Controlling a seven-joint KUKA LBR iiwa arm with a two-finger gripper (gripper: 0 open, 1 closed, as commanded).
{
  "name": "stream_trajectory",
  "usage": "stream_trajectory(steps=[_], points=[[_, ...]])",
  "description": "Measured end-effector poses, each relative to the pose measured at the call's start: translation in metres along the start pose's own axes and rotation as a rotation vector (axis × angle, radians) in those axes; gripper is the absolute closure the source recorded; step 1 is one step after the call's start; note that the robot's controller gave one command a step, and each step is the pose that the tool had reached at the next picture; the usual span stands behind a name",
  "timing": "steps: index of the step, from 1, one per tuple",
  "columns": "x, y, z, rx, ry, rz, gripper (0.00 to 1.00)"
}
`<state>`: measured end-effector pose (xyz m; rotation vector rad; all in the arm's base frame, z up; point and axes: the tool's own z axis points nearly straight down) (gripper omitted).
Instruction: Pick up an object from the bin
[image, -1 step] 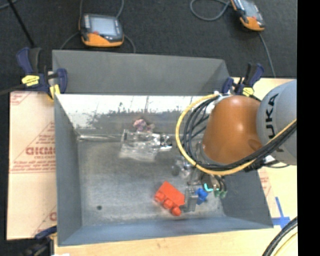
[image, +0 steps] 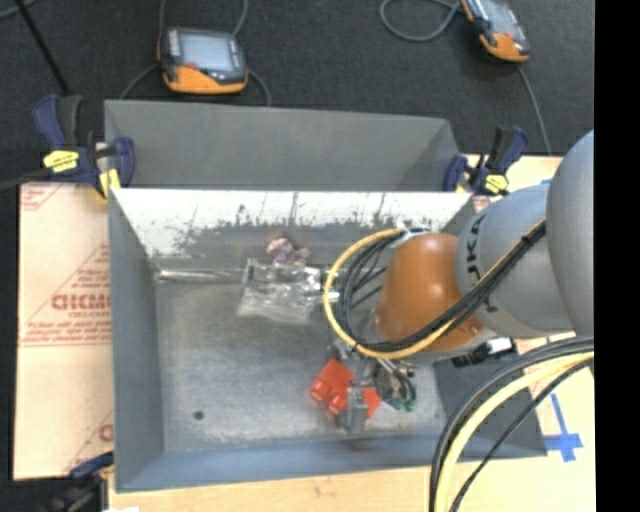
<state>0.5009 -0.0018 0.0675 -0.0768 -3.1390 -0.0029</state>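
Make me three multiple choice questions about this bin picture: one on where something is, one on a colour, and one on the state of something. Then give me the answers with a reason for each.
1. Where in the bin is the gripper?
A. By the back left corner
B. Near the front wall, right of the middle
C. Against the left wall

2. What colour is the blocky thing right beside the gripper?
A. Blue
B. Yellow
C. Red

3. How does the clear plastic packet lie?
A. On the floor towards the back wall, apart from the gripper
B. Draped over the rim
C. Directly under the gripper

Answers:
1. B, since the gripper sits close to the front wall, right of the middle.
2. C, since the blocky thing at the gripper's left side is red.
3. A, since bare floor separates the packet from the gripper.
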Motion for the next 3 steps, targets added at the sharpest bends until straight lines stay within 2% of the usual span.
stream_trajectory(steps=[1, 2, 3], points=[[-0.003, 0.001, -0.007, -0.001, -0.012, 0.000, 1.00], [-0.017, -0.035, -0.102, 0.003, -0.014, 0.024, 1.00], [-0.059, -0.019, -0.347, 0.002, -0.016, 0.016, 1.00]])
